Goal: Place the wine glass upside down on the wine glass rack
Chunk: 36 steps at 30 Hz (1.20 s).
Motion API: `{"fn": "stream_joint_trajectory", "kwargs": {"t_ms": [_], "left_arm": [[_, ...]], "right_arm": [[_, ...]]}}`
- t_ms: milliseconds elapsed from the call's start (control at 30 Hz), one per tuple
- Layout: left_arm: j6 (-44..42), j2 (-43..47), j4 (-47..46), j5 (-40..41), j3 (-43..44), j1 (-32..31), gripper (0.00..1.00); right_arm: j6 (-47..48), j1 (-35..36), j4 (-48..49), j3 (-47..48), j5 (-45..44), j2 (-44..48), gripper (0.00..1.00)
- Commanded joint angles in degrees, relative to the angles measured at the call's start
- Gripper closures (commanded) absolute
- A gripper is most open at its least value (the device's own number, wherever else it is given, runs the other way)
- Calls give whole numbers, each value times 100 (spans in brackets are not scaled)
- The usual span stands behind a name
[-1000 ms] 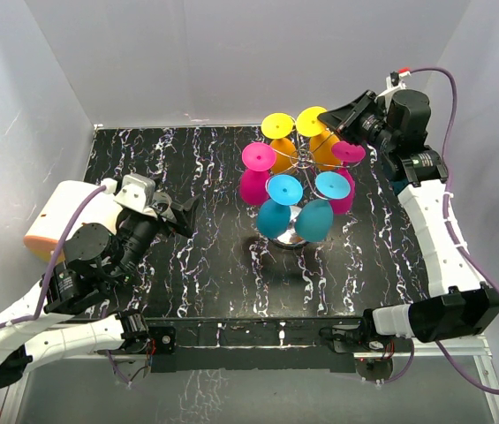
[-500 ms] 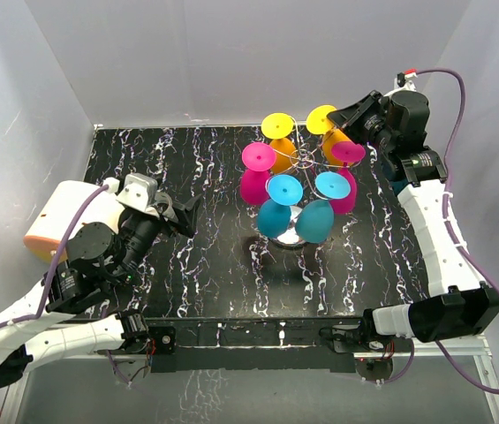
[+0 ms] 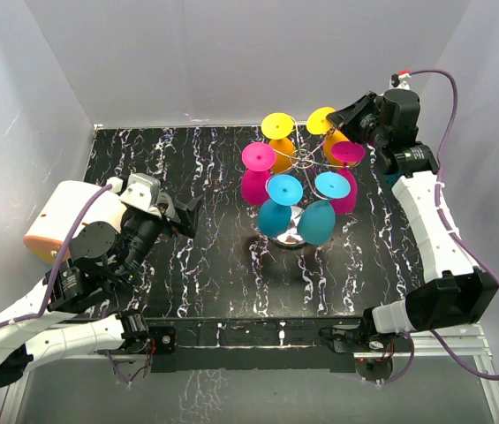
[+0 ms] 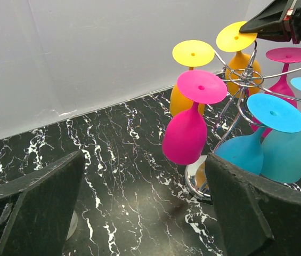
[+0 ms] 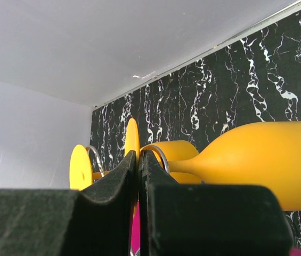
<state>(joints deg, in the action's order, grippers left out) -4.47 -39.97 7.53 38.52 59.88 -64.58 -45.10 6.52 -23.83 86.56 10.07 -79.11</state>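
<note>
Black, white-veined marble tabletop (image 3: 187, 265), closed in by plain white walls (image 3: 231, 53).

Wine glass rack (image 3: 306, 161): wire stand on a shiny round base (image 4: 197, 178), well ahead of the left jaws and just past the tips of the right jaws. Six glasses hang on it, bowls down, feet up.

Right gripper (image 3: 335, 118): fingers nearly together, only a thin seam between the pads in the wrist view. A thin glass foot is clamped edge-on. Tips grip the edge of the yellow foot of an orange wine glass (image 5: 257, 160), which hangs inverted on the far side of the rack. Bowl of this glass lies to the right of the closed jaws and beyond them in the wrist view; a wire loop curls just past the tips.

Second orange glass (image 3: 282, 152): hangs beside the first, left of the right jaws.

Magenta glasses (image 4: 186, 133) and blue glasses (image 4: 286, 152): on the nearer arms, straight ahead of the left jaws and to their right.

Left gripper (image 4: 145, 160): jaws spread wide, holding nothing, bare tabletop between the fingers. It hovers high over the table, well apart from the rack, pointing toward it.
</note>
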Motion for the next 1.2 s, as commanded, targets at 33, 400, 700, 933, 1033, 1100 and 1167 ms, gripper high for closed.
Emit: {"fn": "stream_joint_trajectory", "kwargs": {"t_ms": [33,400,700,933,1033,1100,1167], "left_arm": [[-79,-11,-108,83,95,4,6],[-153,-108,-151,79,96,6,6],[-162,-134,-142,53,94,11,6],[-151,-180,-99,69,108,6,5],[-89,-193,-103,133,123,9,4],[17,-231,-54,118,160,8,2],[267,-296,52,99,253,9,1]], "right_arm": [[97,-2,401,297,136,-31,100],[229,-2,326,404,257,-104,96],[415,-2,184,570,268,-155,63],[604,-2,68,646,179,-136,46],[674,-2,48,656,125,-107,42],[717,-2,53,649,94,-76,39],[744,-2,96,636,41,-25,37]]}}
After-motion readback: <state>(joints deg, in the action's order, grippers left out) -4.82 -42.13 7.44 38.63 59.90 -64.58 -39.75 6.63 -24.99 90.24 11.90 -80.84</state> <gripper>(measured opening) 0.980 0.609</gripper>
